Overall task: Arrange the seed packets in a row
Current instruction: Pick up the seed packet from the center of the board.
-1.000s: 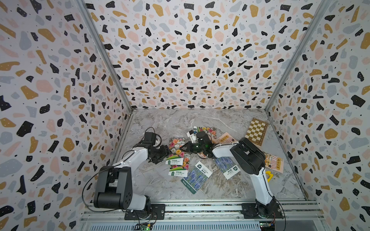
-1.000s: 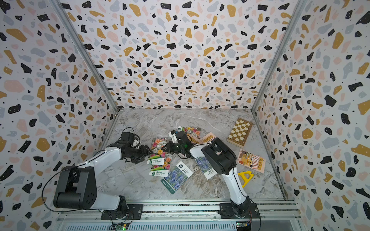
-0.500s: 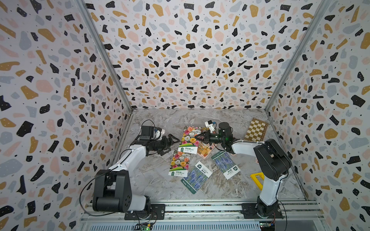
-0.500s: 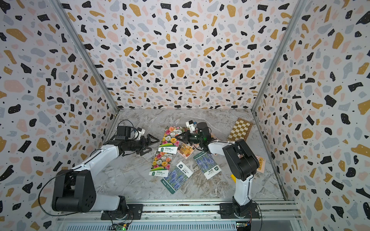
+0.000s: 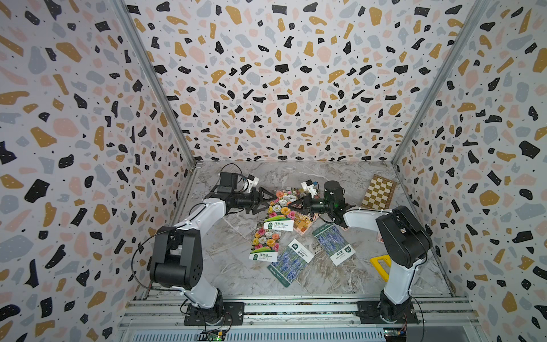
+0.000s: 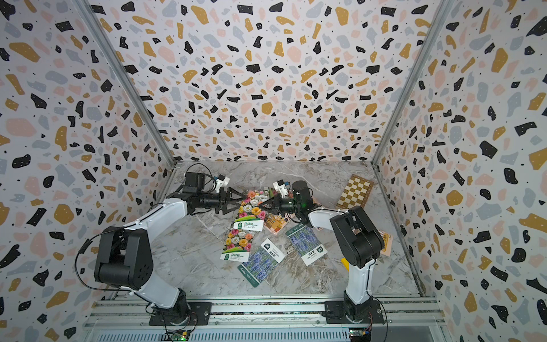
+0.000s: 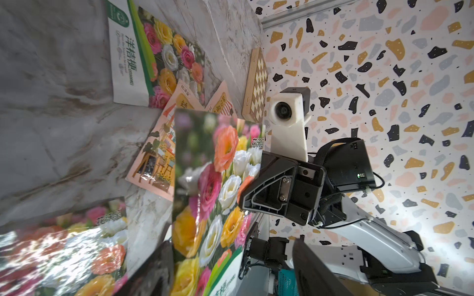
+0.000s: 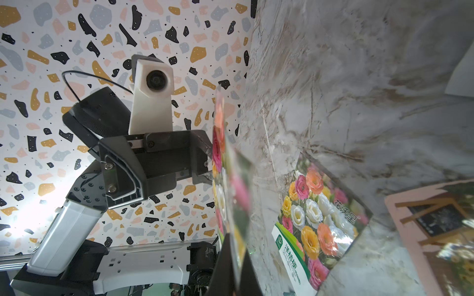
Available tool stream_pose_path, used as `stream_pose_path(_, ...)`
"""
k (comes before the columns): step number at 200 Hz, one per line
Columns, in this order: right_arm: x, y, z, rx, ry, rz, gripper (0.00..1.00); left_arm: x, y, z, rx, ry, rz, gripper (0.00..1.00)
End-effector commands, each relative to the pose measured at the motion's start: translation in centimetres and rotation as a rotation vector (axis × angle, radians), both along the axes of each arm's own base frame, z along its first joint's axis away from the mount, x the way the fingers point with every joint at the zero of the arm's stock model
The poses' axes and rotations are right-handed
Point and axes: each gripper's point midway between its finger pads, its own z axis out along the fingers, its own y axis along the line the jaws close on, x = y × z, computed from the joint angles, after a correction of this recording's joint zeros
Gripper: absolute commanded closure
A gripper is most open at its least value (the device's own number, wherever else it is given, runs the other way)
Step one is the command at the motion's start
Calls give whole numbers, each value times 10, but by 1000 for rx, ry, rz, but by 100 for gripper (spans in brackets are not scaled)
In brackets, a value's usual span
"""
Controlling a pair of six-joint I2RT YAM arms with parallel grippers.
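My right gripper (image 5: 291, 204) (image 8: 234, 271) is shut on one edge of a multicoloured-flower seed packet (image 5: 279, 207) (image 6: 251, 210) (image 7: 213, 184). The packet is held up off the marble, on edge. My left gripper (image 5: 266, 201) (image 7: 230, 256) is open and straddles the packet's opposite edge. The packet lies close to one finger (image 7: 156, 266); the other finger (image 7: 315, 271) stands well apart. On the table lie a second flower packet (image 5: 265, 244), two lavender packets (image 5: 291, 262) (image 5: 334, 242) and a pink shop-awning packet (image 5: 303, 223). Another pink packet (image 6: 386, 242) peeks out behind the right arm.
A brown-and-cream checkerboard (image 5: 379, 195) lies at the back right by the wall. A yellow plastic frame (image 5: 381, 265) sits beside the right arm's base. Terrazzo walls close in three sides; the metal rail with the arm bases runs along the front.
The right gripper has lifted the flower packet off the pile and carried it toward the back and a little to the right. The left gripper has come in around the packet's far edge, its jaws narrowing somewhat.
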Motion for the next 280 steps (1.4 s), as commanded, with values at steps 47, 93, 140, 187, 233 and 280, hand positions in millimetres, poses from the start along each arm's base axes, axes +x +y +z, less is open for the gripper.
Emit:
stream_pose_path(47,-5,-9,37,80,-82,40,100,-2,-5,-2,-1,-1,-30,16)
stream_pose_path(93,-6,-7,47,101,-113,62,100,-1,-23,-5,-52,4,-70,21)
stream_pose_path(140,-2,-6,31,67,-81,64,100,-3,-25,13,-84,-44,-80,49)
stream_pose_path(187,5,-12,18,18,-75,35,100,-7,-22,11,-46,-50,-68,68)
stream_pose_path(233,5,-15,13,-12,-85,30,100,-7,-20,4,-25,-32,-60,100)
stream_pose_path(280,17,-37,11,-95,-143,-40,33,-19,-3,-10,129,9,-74,100)
